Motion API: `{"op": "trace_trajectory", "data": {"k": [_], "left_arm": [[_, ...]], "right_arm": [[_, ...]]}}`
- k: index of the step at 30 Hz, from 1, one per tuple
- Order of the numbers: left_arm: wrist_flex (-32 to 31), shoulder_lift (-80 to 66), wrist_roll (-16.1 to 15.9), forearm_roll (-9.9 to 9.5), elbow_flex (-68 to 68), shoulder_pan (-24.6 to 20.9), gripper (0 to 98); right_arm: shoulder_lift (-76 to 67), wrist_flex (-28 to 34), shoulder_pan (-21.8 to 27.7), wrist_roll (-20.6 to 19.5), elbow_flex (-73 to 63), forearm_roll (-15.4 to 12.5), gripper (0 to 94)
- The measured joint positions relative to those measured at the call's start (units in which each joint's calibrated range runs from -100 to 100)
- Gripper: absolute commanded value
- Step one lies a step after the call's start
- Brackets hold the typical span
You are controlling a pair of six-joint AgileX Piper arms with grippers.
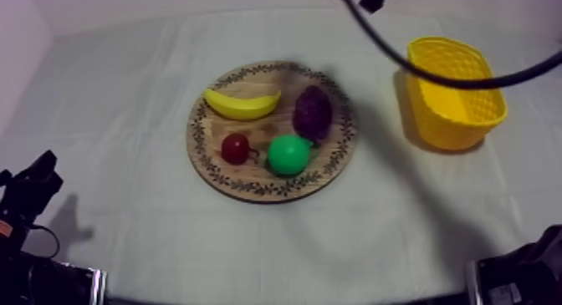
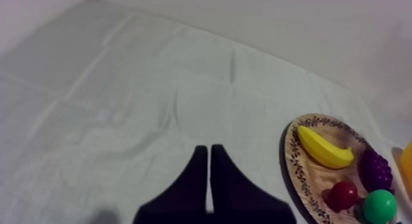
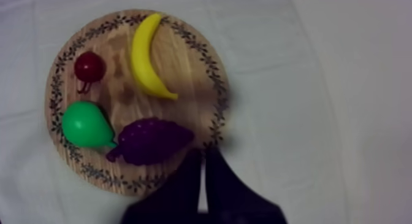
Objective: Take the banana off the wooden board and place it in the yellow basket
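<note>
Banana [image 1: 242, 104], upper left on the wooden board [image 1: 263, 129], looks light, stiff, slick; take its middle. Right gripper [image 3: 204, 154] and left gripper [image 2: 209, 148] sit closed, empty.

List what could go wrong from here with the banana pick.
1. The right gripper hangs shut near the rim of the wooden board, beside the grapes. Unless it opens before descending, it may shove the banana instead of gripping it.
2. The banana lies flat with the grapes near one end, so a careless approach could knock them.
3. The yellow basket has tall walls, and a low carry could catch its rim.
</note>
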Motion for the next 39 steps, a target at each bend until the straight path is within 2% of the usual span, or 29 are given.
{"op": "trace_trajectory", "data": {"k": [6,11,17,20,24,26,28,32,39], "left_arm": [[0.0,0.0,0.0,0.0,0.0,0.0,0.1],[0.0,0.0,0.0,0.0,0.0,0.0,0.1],[0.0,0.0,0.0,0.0,0.0,0.0,0.1],[0.0,0.0,0.0,0.0,0.0,0.0,0.1],[0.0,0.0,0.0,0.0,0.0,0.0,0.1],[0.0,0.0,0.0,0.0,0.0,0.0,0.1],[0.0,0.0,0.0,0.0,0.0,0.0,0.1],[0.0,0.0,0.0,0.0,0.0,0.0,0.1],[0.0,0.0,0.0,0.0,0.0,0.0,0.1]], "right_arm": [[7.3,0.9,-4.2,1.4,-2.8,2.3,0.6],[12.7,2.7,-7.0,2.3,-5.7,2.5,1.1],[17.5,3.3,-8.6,2.2,-10.5,2.4,8.0],[18.8,3.3,-8.9,2.1,-11.9,2.4,18.1],[19.7,3.3,-8.9,2.2,-13.1,1.7,46.4],[20.0,3.3,-8.6,2.6,-13.3,1.1,56.7],[20.1,3.6,-8.5,2.8,-13.6,1.0,63.2],[20.8,4.1,-8.7,2.8,-14.4,0.9,68.2],[21.9,4.0,-9.4,3.5,-15.3,1.6,68.4]]}}
